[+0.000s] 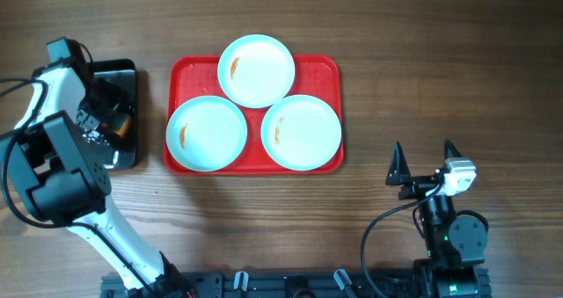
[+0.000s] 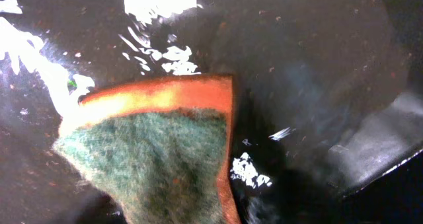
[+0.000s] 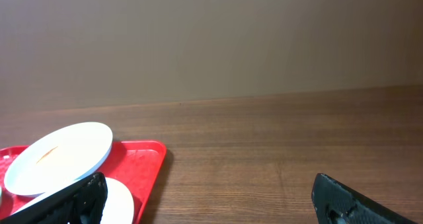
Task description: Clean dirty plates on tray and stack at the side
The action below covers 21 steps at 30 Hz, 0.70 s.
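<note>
Plates [image 1: 256, 69] sit on the red tray [image 1: 189, 74]; my right gripper [image 1: 423, 149] gapes wide.
Overhead: three orange-smeared plates fill the tray, and my left gripper [image 1: 104, 113] hangs over the black tray [image 1: 123, 74], its grip impossible to tell. Left wrist: a green-and-orange sponge [image 2: 158, 151] lies close up on a glossy black surface. Right wrist: my fingers [image 3: 357, 201] are spread apart, with plates [image 3: 63, 154] and tray [image 3: 142, 161] at the left.

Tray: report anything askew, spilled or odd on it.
The far plate sits tilted, propped on the left plate and right plate, overhanging the far rim of the tray. Each carries an orange smear. Nothing looks spilled or broken.
</note>
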Tool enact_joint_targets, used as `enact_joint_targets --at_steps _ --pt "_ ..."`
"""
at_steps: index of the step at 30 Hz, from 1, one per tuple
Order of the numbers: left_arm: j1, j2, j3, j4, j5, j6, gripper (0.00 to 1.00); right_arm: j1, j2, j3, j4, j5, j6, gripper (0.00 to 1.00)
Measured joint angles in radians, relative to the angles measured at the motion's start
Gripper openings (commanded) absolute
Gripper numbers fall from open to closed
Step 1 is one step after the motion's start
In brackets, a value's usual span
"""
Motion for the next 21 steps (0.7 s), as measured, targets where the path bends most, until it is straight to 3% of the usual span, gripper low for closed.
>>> enact_joint_targets --at_steps 2,15,21 --pt "0.000 0.000 0.000 0.003 0.000 -0.005 0.04 0.000 0.000 0.000 0.000 0.000 0.000 1.00" --pt "-0.001 -0.006 0.000 -0.028 0.008 0.003 0.04 0.000 0.000 0.000 0.000 0.000 0.000 1.00" --pt "-0.001 -0.138 -0.003 -0.021 0.008 0.003 0.04 0.000 0.000 0.000 0.000 0.000 0.000 1.00"
